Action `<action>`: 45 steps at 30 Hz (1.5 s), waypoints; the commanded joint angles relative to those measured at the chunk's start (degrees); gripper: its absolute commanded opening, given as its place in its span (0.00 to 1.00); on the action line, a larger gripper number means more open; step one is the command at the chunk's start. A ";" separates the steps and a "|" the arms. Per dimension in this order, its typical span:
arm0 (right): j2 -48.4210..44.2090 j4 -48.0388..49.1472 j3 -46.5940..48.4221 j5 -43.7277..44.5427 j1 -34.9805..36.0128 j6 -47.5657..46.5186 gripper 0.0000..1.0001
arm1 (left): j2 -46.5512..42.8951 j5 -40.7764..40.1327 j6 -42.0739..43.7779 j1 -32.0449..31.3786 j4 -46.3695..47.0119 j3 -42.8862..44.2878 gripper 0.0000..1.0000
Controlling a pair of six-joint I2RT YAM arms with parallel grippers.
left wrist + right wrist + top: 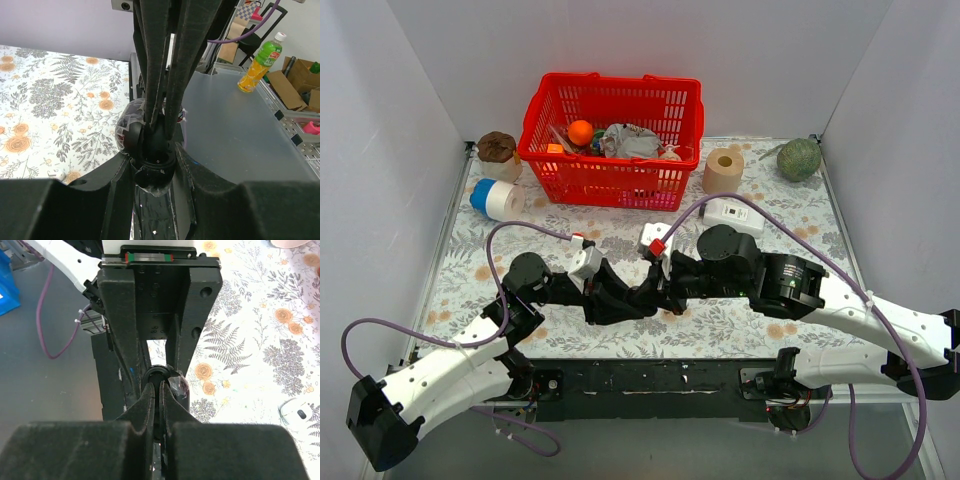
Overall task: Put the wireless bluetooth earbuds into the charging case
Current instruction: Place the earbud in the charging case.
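Note:
My left gripper (620,300) is shut on a black oval charging case (131,132), held open above the table's near middle. Its round socket shows between my left fingers (120,170). My right gripper (655,290) meets it from the right. Its fingers (155,75) come down into the socket. In the right wrist view the right gripper (160,390) is nearly closed, with something thin and dark pinched in it that looks like a black earbud, right at the case's opening (179,387). A white oval thing (297,412) lies on the floral cloth.
A red basket (610,140) with odds and ends stands at the back. Beside it are a tape roll (723,172), a blue-white roll (497,198), a brown thing (496,146), a green ball (799,158) and a white box (732,215).

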 commanded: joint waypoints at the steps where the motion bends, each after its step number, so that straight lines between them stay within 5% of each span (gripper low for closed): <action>1: -0.21 1.55 2.57 3.73 0.37 0.40 0.01 | -1.23 0.20 0.40 -0.59 -0.24 1.42 0.00; 28: -0.38 0.67 -0.42 3.02 0.72 2.68 0.01 | -2.64 -5.16 0.93 -1.39 0.72 1.60 0.00; 45: -1.00 1.90 1.08 7.16 0.72 4.88 0.37 | -2.90 -6.30 -0.48 -1.65 2.66 -0.60 0.00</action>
